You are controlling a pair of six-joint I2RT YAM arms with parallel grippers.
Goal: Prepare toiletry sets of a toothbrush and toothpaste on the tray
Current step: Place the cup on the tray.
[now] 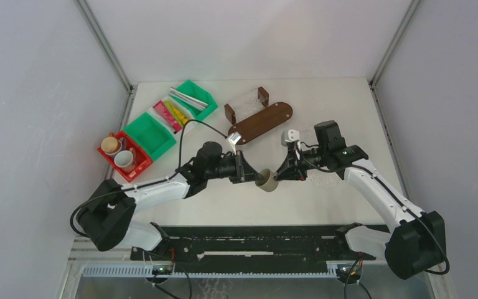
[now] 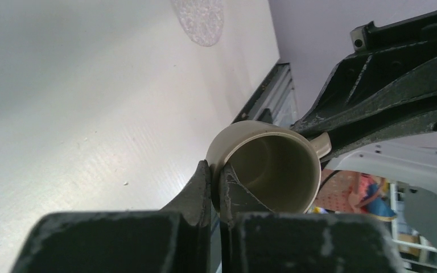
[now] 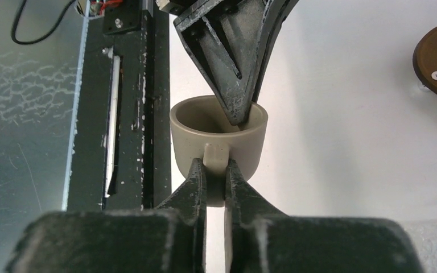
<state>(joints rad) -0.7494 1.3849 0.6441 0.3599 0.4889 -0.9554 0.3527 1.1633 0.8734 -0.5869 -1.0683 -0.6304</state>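
Jaws both clamped on brown-grey mug (image 3: 247, 142): left on rim, right on handle. I judge handover underway; next, one side must release before tray (image 1: 267, 119).

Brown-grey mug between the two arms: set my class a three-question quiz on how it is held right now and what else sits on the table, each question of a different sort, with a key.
1. Multiple choice: which part of the mug does the right gripper pinch? A) rim B) handle C) base
2. True or false: the left gripper pinches the mug's wall at the rim, with one finger inside the mug.
3. Short answer: how many cups stand in the red bin?
Key: 1 B; 2 true; 3 two.
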